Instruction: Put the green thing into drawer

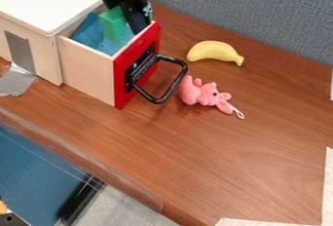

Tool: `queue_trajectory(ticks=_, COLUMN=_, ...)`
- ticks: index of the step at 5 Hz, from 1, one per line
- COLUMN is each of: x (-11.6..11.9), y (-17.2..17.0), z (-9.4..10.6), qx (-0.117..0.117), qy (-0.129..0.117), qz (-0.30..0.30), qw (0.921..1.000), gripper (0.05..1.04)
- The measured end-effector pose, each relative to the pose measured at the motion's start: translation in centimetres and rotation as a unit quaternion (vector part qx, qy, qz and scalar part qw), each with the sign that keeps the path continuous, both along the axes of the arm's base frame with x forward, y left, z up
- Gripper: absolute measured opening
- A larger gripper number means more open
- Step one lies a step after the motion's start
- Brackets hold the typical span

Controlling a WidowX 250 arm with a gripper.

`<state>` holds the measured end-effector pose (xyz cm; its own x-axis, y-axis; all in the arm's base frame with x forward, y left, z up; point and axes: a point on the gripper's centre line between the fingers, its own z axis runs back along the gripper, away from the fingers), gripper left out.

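Taking the drawer (88, 70) as the clock's centre, with 12 at the top of the view, the arm comes in from 12 o'clock. The gripper (122, 22) hangs over the open drawer, its fingers pinching the green block (114, 24). The block is upright over the drawer's blue inside (92, 33); whether it touches the bottom I cannot tell.

The cabinet (48, 3), with its white top, stands at 10 o'clock and hems in that side. At 4 o'clock the red front (120, 84) forms a wall between the gripper and the things on the table (214, 164), and the black handle (160, 100) juts out from it.

The pink toy (207, 95) lies just beyond the handle, also at 4 o'clock, its white loop (240, 115) pointing away; whether toy and handle touch I cannot tell. The banana (213, 51) lies at 3 o'clock, apart from the drawer and near the toy. Grey tape (17, 80) is at 8 o'clock, by the cabinet's foot. The grey partition (253, 13) runs behind the table from 1 to 3 o'clock.
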<state>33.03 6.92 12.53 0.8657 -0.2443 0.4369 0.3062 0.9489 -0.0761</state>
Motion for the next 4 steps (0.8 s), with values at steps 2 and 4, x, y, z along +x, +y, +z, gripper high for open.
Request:
queue_trajectory(ticks=2, x=0.6, y=2.2, z=-1.3, qx=0.01, qy=0.012, qz=0.021, qw=0.9997, gripper=0.59)
queue_trajectory(ticks=4, x=0.9, y=3.1, z=-1.9, qx=0.018, qy=0.012, qz=0.024, qw=0.9995, gripper=0.59)
